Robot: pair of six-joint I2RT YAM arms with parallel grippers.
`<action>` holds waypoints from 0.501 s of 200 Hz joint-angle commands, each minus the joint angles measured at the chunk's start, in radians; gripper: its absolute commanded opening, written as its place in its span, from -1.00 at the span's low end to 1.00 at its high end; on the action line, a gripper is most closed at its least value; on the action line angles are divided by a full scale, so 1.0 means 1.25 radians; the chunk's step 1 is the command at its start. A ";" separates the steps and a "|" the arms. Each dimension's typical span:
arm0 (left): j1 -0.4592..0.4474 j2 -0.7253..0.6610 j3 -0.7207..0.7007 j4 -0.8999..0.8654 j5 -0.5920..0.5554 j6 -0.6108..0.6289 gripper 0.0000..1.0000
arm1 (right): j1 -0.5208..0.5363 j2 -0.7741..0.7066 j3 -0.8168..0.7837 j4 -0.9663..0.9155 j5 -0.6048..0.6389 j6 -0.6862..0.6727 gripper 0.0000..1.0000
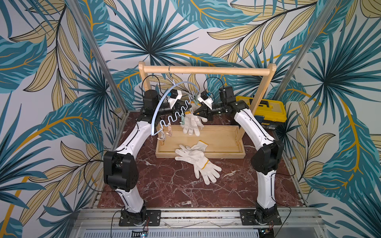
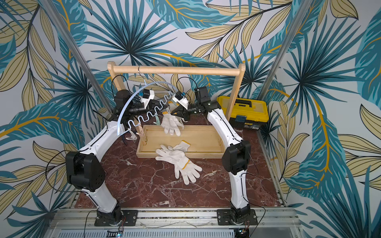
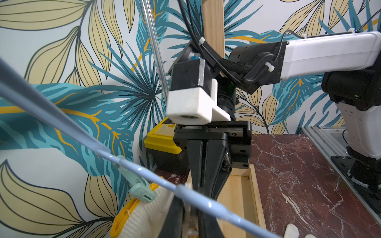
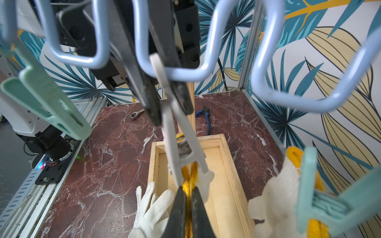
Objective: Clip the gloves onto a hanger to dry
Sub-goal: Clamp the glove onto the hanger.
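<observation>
Currently | left jaws: squeezed onto white plastic clip (image 4: 168, 131) of pale-blue curved plastic hanger (image 3: 208, 204) | right jaws: clamped tight on yellow-cuffed white knitted glove (image 4: 190, 176), dangling just above mid-frame in both top views | two more gloves (image 1: 203, 167): below centre, red marble desk (image 1: 165, 185)

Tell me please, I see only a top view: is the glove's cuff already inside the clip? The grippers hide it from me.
Observer: The right wrist view shows the yellow cuff between the open jaws of the white clip, not yet pinched.
Operator: What holds that clip open?
Observer: The left gripper squeezes its handles.
Operator: And what holds the cuff?
Observer: The right gripper, shut on it close to the clip's jaws.
</observation>
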 commanded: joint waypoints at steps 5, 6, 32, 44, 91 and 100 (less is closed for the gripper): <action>0.025 -0.014 -0.005 0.001 0.013 -0.003 -1.00 | 0.005 -0.038 0.014 -0.010 -0.026 -0.013 -1.00; 0.025 -0.014 -0.005 0.001 0.013 -0.003 -1.00 | 0.006 -0.039 0.014 -0.010 -0.026 -0.014 -1.00; 0.024 -0.014 -0.005 0.002 0.012 -0.003 -1.00 | 0.007 -0.042 0.014 -0.016 -0.026 -0.019 -1.00; 0.025 -0.015 -0.006 0.001 0.014 -0.003 -1.00 | 0.007 -0.041 0.014 -0.018 -0.026 -0.021 -1.00; 0.025 -0.020 -0.011 0.001 0.015 -0.003 -1.00 | 0.007 -0.045 0.016 -0.017 -0.041 -0.021 -1.00; 0.025 -0.020 -0.012 0.002 0.017 -0.003 -1.00 | 0.007 -0.045 0.016 -0.016 -0.036 -0.022 -1.00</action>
